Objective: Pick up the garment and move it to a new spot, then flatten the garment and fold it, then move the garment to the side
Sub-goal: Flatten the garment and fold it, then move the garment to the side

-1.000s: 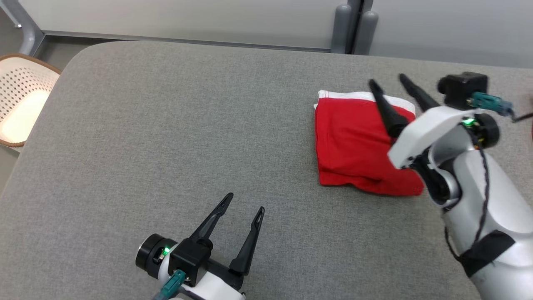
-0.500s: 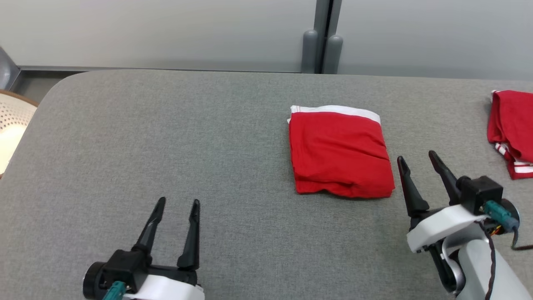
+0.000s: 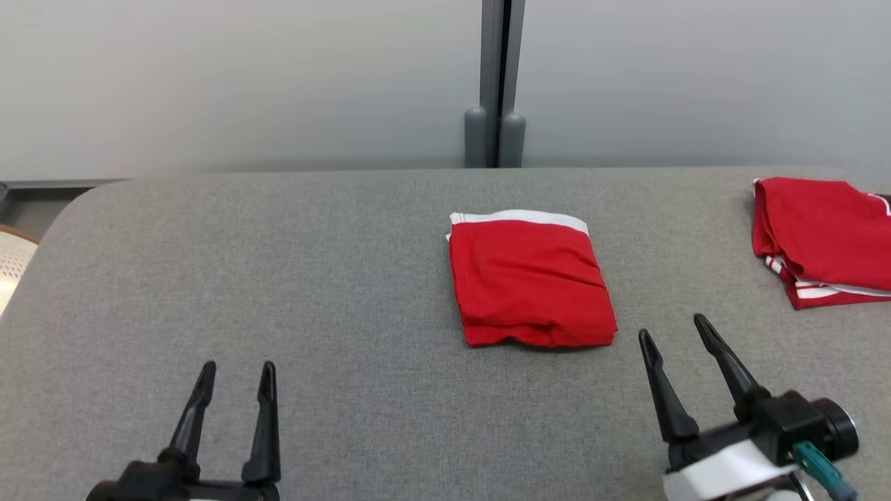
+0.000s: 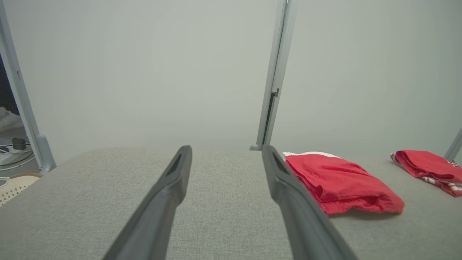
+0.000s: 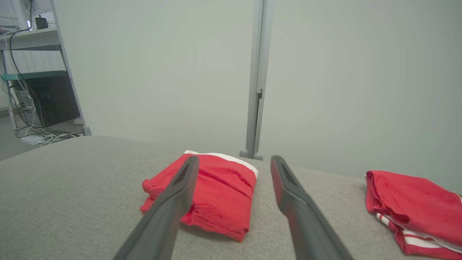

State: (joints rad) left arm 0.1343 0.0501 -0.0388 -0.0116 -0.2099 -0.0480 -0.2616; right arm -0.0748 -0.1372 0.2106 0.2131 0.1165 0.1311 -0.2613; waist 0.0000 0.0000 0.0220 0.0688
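Lying folded on grey table (image 3: pixel 278 278), centre-right: red garment (image 3: pixel 530 285) w/ white band at far edge. L gripper (image 3: pixel 238 367) hovering front-left, fingers apart, holding nothing. R gripper (image 3: pixel 672 327) hovering just in front of garment, fingers apart, not touching it. 2nd red garment (image 3: pixel 821 236) sitting far right

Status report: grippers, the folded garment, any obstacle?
Left gripper and right gripper: jaws open, empty. Folded red garment lies on grey table, free. Second red garment far right, apart; path clear.
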